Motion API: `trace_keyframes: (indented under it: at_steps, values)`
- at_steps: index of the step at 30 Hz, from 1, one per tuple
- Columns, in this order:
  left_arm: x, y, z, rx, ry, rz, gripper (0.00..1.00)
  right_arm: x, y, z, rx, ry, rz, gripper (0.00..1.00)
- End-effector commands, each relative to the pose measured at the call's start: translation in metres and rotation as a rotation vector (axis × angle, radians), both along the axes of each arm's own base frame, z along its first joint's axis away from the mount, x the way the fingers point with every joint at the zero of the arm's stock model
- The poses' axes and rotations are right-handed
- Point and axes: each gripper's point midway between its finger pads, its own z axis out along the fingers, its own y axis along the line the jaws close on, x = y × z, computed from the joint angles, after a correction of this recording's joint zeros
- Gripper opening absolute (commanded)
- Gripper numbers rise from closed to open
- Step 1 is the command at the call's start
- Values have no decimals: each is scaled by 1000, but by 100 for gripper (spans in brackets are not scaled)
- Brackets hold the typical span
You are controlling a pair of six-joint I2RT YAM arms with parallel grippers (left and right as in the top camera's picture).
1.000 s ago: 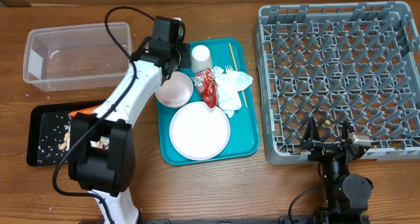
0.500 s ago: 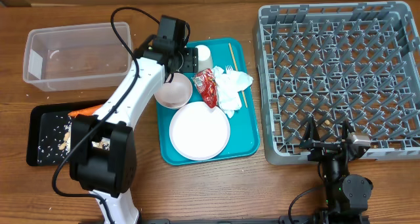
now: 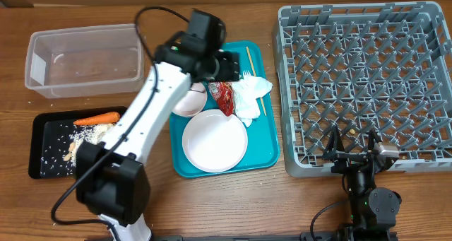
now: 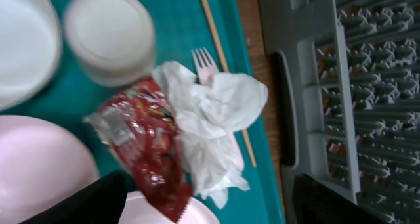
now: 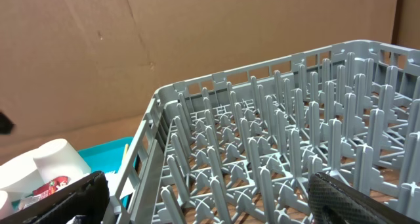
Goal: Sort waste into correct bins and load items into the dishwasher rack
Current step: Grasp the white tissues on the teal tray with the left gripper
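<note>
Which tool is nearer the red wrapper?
Left. The left tool hovers just above the red wrapper; the right tool sits far off at the front of the dishwasher rack.

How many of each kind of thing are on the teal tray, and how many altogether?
Plate: 1
Bowls: 2
Cup: 1
Fork: 1
Wooden stick: 1
Red wrapper: 1
Napkin clump: 1
Total: 8

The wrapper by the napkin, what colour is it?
Red and shiny. The wrapper shows best in the left wrist view.
</note>
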Motion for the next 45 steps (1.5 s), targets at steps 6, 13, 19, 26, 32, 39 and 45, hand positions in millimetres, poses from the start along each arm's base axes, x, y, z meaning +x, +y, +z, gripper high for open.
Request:
trace_keyframes:
  at_steps: [6,13,19,26,32,39,45]
  values:
    - [-13,-47,-71,57,123,50,83,0,1,-2,-1,-3,3,100]
    - [-9,-59,-114,90,142,8,79,0,1,-2,-1,-3,3,100]
    - [-4,-49,-132,167,130,22,74,0,1,-2,-1,-3,3,100]
    - [-3,-42,-133,228,106,12,72,0,1,-2,-1,-3,3,100]
    - [-7,-49,-134,231,102,-10,64,0,1,-2,-1,-3,3,100]
    - [-13,-54,-136,235,104,-27,56,0,1,-2,-1,-3,3,100]
    - [-13,-52,-140,254,103,-21,59,0,1,-2,-1,-3,3,100]
